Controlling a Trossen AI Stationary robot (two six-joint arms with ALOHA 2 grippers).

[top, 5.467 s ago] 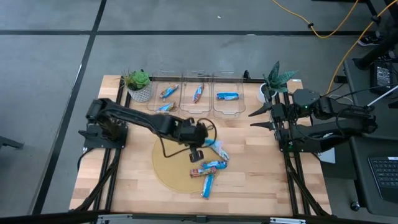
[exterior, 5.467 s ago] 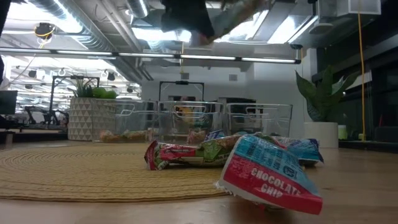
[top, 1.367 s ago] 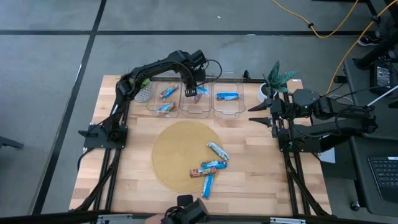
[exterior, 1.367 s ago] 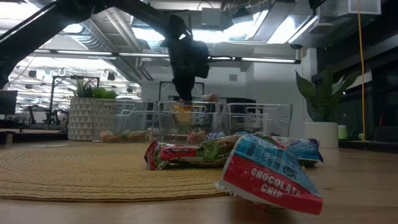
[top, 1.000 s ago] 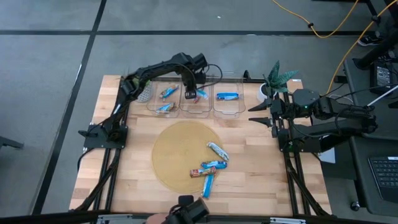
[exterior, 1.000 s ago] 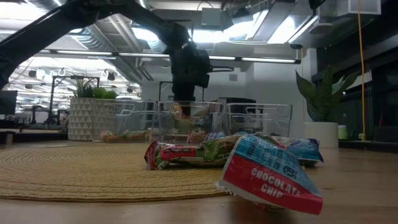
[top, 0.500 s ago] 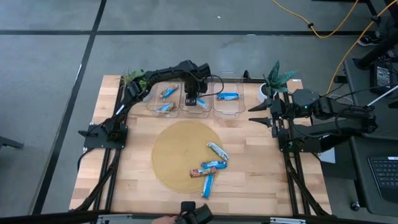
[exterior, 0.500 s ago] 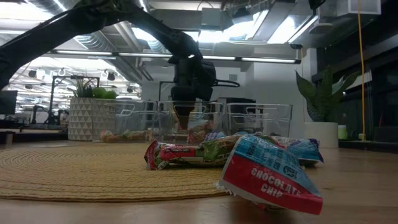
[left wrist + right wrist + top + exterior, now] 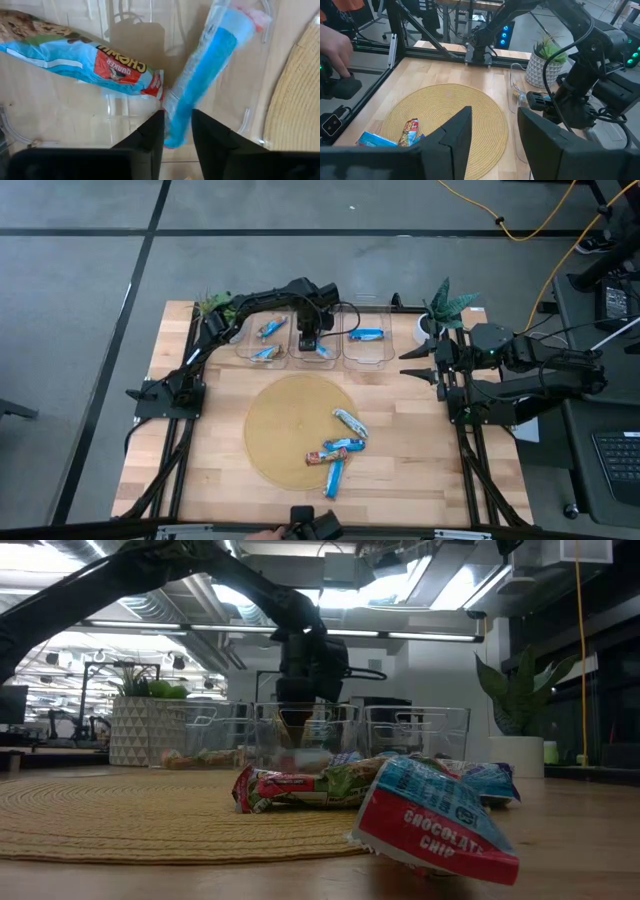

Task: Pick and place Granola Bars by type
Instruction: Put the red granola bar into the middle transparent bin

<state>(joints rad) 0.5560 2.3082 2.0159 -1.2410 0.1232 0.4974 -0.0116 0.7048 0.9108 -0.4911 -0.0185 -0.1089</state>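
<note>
Left gripper [image 9: 311,340] lower, over middle bin [image 9: 314,357]

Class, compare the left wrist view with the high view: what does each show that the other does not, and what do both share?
Only the left wrist view shows the wrapper print on the bar lying in the bin and the gap between the left gripper fingers around a blue bar. Only the high view shows the three bins, the round mat with four bars, and the waiting right gripper. Both show the blue bar at the left gripper.
</note>
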